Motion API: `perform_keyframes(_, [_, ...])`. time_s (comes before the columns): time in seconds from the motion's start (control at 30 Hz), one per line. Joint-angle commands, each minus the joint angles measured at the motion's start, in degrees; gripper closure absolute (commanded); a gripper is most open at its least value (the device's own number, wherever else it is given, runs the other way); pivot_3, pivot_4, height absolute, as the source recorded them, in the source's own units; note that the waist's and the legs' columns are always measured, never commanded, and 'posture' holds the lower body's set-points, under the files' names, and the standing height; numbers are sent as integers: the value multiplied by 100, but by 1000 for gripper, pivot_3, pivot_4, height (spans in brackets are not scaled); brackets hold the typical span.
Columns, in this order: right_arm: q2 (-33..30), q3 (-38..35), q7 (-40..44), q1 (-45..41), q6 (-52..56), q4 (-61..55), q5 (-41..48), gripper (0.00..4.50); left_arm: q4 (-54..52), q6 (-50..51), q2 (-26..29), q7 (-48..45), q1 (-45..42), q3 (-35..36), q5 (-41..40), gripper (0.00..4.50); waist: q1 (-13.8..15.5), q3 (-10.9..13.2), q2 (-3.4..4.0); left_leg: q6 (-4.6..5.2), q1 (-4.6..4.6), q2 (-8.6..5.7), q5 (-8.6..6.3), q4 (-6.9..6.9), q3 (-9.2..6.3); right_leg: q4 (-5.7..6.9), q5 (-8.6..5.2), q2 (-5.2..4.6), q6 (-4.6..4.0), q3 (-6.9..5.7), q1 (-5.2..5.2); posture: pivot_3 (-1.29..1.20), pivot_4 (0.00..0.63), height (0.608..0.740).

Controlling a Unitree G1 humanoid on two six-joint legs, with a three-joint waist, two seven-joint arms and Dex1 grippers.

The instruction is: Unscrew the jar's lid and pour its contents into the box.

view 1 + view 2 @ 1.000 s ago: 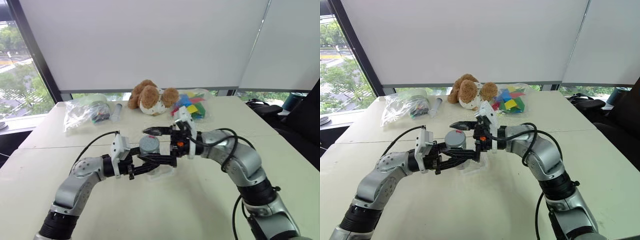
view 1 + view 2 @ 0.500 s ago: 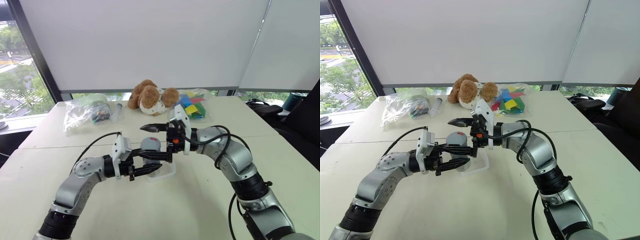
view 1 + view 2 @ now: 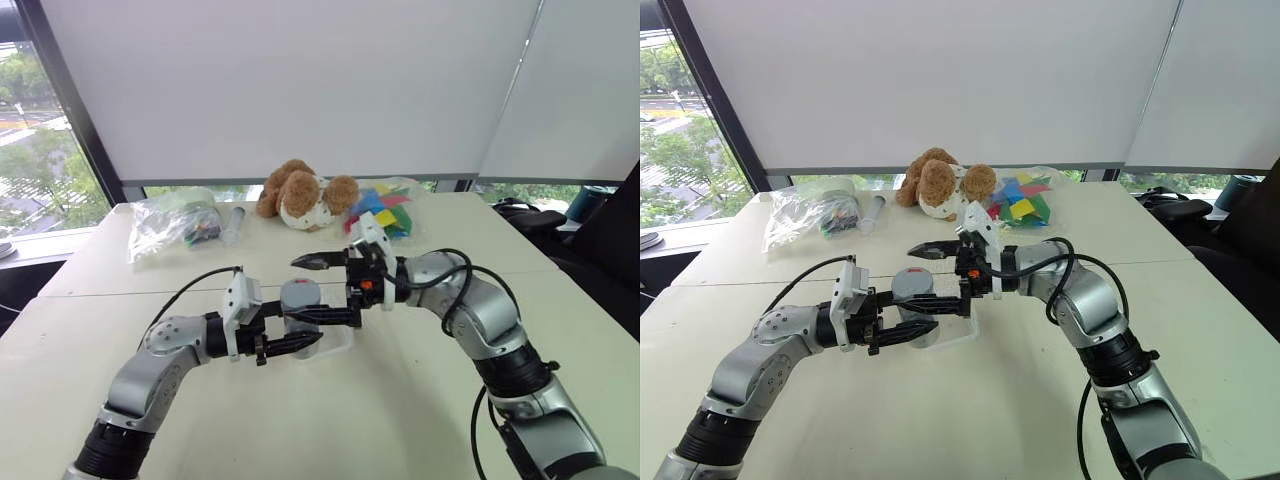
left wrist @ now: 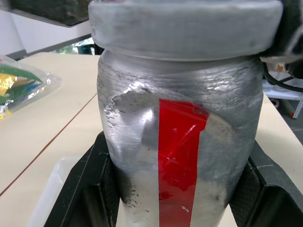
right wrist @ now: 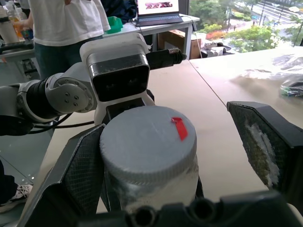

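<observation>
Unscrewing is what we are setting up: left gripper clenching the jar above the box, right gripper gaping around the lid, needing closure next.

Counted on the counter are one silver jar capped by one grey lid, one clear box, one plush bear, one clear tube, two plastic bags, and two claws.
</observation>
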Motion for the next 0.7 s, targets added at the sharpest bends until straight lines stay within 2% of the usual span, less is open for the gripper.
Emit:
perform_keyframes(0.03, [-162, -393, 12, 65, -35, -15, 75, 64, -307, -112, 51, -193, 24, 41, -166, 2268, 1, 0, 0, 0, 0, 0, 0, 0, 0, 0, 0, 0, 0, 0, 0, 0, 150, 740])
perform_keyframes(0.37, [-482, -614, 496, 223, 374, -321, 724, 64, -296, -135, 112, -235, 88, 89, -155, 2268, 6, 1, 1, 0, -1, 0, 0, 1, 0, -1, -1, -1, -2, 0, 0, 0, 150, 740])
perform_keyframes(0.47, [-426, -662, 465, 167, 664, -512, 994, 64, -282, -122, 119, -247, 72, 96, -158, 2268, 1, 1, 1, 0, 0, 0, 0, 0, -1, 0, -1, 0, -2, 0, 0, 0, 150, 740])
perform_keyframes(0.7, [-36, -243, 47, -208, 792, -625, 719, 64, -277, -125, 65, -243, 62, 42, -149, 2268, -9, 1, 2, 0, 1, 1, 0, -1, -2, 1, -1, 2, -2, 0, -1, 0, 150, 740])
